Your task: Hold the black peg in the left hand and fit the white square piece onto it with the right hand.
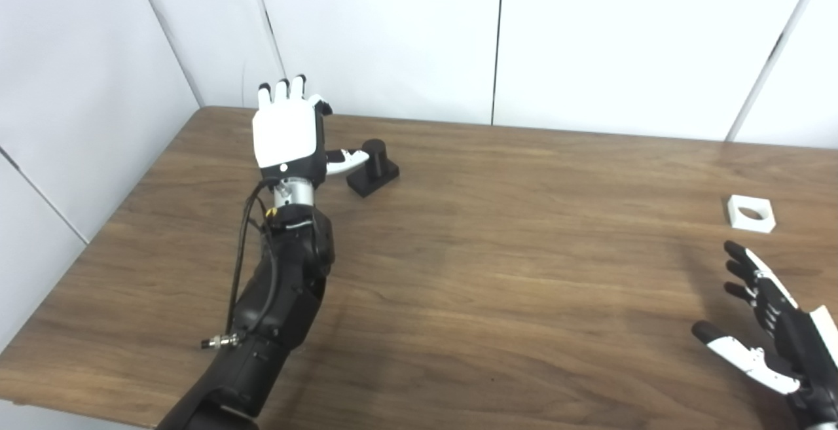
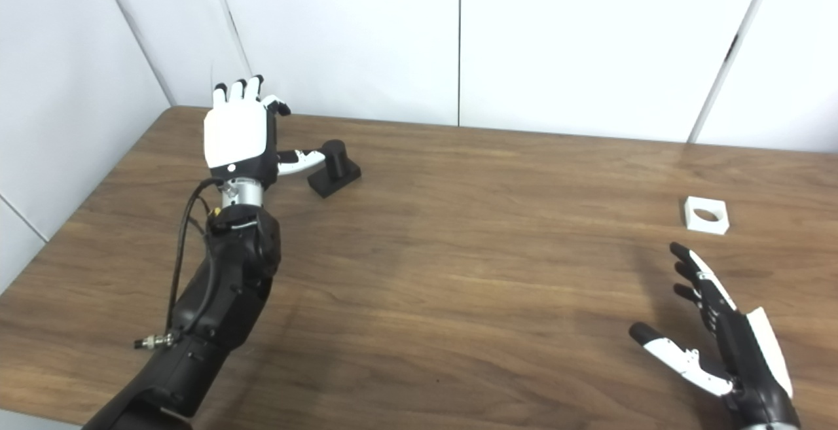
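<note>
The black peg [image 1: 373, 165], a short cylinder on a square base, stands on the wooden table [image 1: 497, 273] at the far left. My left hand [image 1: 288, 132] is open just left of it, fingers pointing away from me, thumb reaching to the peg's side. The white square piece [image 1: 750, 213] with a round hole lies flat at the right. My right hand [image 1: 769, 335] is open and empty at the near right corner, a little short of the white piece. The peg [image 2: 334, 167] and the white piece [image 2: 706, 215] show in the right eye view too.
White wall panels [image 1: 589, 37] stand behind the table and along its left side. The table's left edge [image 1: 98, 233] runs well away from my left arm.
</note>
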Available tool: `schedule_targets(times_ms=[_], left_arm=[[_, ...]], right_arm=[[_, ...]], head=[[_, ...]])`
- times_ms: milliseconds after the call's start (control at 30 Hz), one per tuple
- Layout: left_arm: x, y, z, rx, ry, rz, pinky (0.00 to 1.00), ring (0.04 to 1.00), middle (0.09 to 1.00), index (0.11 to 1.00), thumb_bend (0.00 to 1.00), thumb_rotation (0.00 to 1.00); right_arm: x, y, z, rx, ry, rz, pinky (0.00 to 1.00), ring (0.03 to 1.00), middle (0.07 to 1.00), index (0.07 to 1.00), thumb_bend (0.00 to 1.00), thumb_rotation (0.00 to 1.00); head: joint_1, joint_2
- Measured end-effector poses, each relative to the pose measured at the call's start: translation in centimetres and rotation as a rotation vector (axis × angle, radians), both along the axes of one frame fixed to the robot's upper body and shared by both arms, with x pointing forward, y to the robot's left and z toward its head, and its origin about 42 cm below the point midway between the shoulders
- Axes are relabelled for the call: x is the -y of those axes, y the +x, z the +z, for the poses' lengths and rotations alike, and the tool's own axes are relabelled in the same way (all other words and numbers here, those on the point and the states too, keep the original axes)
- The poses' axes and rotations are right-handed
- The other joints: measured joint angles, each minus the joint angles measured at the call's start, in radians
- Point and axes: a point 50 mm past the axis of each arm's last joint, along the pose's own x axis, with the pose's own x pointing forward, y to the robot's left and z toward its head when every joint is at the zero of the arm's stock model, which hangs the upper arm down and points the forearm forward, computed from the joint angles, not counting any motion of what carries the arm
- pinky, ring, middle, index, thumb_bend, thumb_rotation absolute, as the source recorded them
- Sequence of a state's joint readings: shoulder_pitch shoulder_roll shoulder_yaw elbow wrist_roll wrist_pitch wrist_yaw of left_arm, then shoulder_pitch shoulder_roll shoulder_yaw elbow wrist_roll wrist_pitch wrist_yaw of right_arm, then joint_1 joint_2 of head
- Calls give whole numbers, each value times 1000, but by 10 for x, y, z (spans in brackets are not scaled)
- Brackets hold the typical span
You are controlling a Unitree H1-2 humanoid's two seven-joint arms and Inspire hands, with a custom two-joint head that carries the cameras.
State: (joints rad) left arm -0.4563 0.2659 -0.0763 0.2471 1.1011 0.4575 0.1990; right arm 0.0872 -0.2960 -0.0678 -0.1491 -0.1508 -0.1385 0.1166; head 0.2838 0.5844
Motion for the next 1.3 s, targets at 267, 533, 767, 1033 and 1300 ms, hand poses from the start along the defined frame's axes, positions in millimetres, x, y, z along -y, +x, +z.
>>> schedule_targets(times_ms=[267,533,767,1033,1300], left_arm=[[2,4,-13,-48,-131,-1,993,949,943,619,973,717],[1,5,-19,-70,-200,-6,972,960,941,624,963,663],[6,6,-28,-98,-246,-16,864,937,931,626,971,649],[10,5,-44,-132,-226,-15,910,955,941,647,954,631],[12,5,-58,-162,-224,-14,858,935,929,653,941,559]], right_arm=[[-1,-3,0,2,0,-1,876,934,952,918,810,518],[-2,-4,0,-1,31,12,843,946,998,952,789,478],[-2,-4,0,-2,38,18,854,948,998,947,806,476],[-3,-4,0,-3,37,18,843,939,992,941,811,487],[-3,-4,0,-4,36,19,836,933,990,943,815,491]], head=[[-3,5],[-11,11],[-15,11],[-14,11],[-20,9]])
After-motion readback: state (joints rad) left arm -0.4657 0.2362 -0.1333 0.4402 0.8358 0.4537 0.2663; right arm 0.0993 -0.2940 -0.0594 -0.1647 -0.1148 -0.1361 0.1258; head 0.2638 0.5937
